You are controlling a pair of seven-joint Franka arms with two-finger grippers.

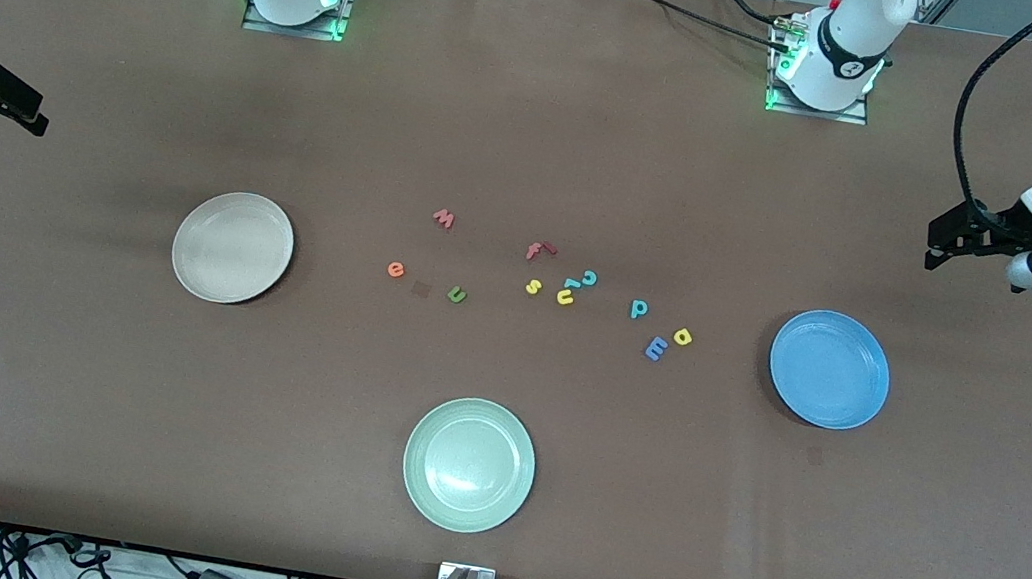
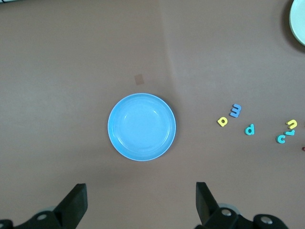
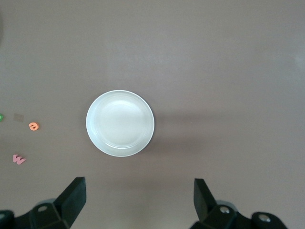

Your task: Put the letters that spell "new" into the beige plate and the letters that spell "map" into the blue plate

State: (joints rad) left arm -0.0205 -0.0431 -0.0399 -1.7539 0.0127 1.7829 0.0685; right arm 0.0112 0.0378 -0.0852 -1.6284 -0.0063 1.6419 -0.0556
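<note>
Nearest the front camera sits the pale green plate [image 1: 469,465], which has no part in the task. Farther from the camera, the letters lie in a loose band between the two target plates. The blue m [image 1: 656,348], yellow a [image 1: 683,336] and teal p [image 1: 638,309] cluster toward the left arm's end, close to the blue plate [image 1: 830,369]. The green n [image 1: 457,294], orange e [image 1: 396,270] and pinkish-red w [image 1: 444,218] lie toward the right arm's end, with open table between them and the beige plate [image 1: 233,247]. The yellow s [image 1: 533,286], yellow u [image 1: 566,296], teal c [image 1: 588,279] and red f [image 1: 536,251] sit mid-band as decoys.

The left gripper [image 1: 950,236] hangs empty, fingers spread, over the table edge at its own end; the right gripper [image 1: 11,108] does the same at the other end. Both plates are empty. So each word lies on its own arm's side: the left arm looks best placed for "map", the right for "new"
</note>
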